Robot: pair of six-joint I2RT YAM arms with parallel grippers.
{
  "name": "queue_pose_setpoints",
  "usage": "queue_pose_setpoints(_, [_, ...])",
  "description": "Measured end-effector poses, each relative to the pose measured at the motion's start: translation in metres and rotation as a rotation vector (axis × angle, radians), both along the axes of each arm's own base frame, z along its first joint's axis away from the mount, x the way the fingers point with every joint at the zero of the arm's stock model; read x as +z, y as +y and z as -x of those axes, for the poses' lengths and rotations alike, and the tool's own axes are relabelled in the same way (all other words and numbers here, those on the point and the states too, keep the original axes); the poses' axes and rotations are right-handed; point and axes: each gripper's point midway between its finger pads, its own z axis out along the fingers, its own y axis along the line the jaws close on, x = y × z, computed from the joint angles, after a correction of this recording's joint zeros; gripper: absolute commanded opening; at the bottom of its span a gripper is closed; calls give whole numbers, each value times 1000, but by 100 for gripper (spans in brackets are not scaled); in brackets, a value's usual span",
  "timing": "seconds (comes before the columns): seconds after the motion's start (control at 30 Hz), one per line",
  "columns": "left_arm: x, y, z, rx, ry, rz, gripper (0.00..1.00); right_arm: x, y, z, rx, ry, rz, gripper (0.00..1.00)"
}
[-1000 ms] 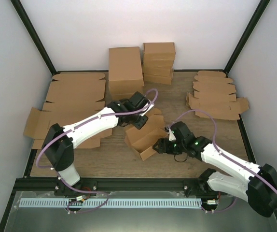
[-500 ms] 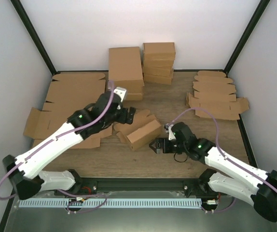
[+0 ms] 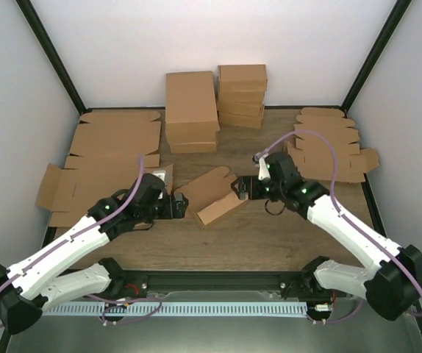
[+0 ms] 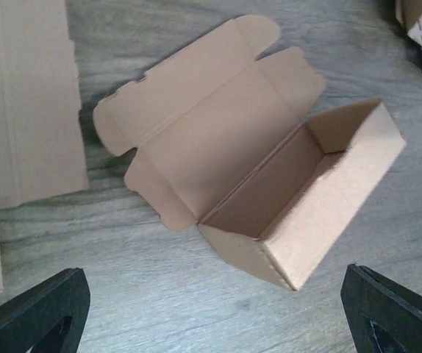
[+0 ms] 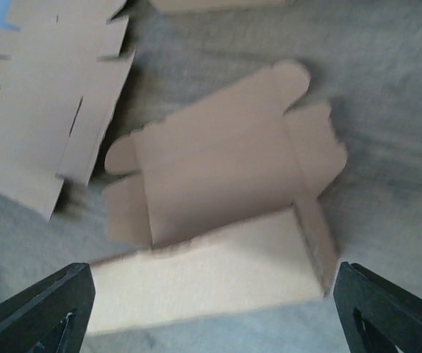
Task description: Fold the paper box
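My left gripper [image 3: 176, 207] hangs well above the table [image 3: 270, 246], jaws spread wide and gripping nothing. The paper box [image 3: 215, 198] lies just beyond its fingertips, apart from them. My right gripper [image 3: 242, 193] is at the box's other end, jaws also spread and empty; I cannot tell whether a fingertip touches the cardboard. The box rests mid-table, tray formed, lid open and flat toward the far side. Large flat blanks [image 3: 112, 147] lie on my left and small flat blanks [image 3: 328, 147] on my right. At the back wall stand 2 stacks of closed cartons [image 3: 191, 110].
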Motion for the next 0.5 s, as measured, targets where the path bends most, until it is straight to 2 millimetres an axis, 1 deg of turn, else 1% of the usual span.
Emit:
queue_pose_setpoints(0.13, [-20,10,-6,74,57,55,94,15,-3,-36,-19,-39,20,94])
queue_pose_setpoints(0.2, [-31,12,-9,99,90,84,93,12,1,-50,-8,-35,38,94])
queue_pose_setpoints(0.3, [-55,13,-14,127,152,129,90,-6,9,-59,16,6,63,95])
queue_pose_setpoints(0.4, [-78,13,-15,145,215,172,87,-32,12,-61,30,68,97,95])
queue_pose_setpoints(0.5, [-88,9,-17,149,246,206,85,-52,9,-62,26,110,138,93])
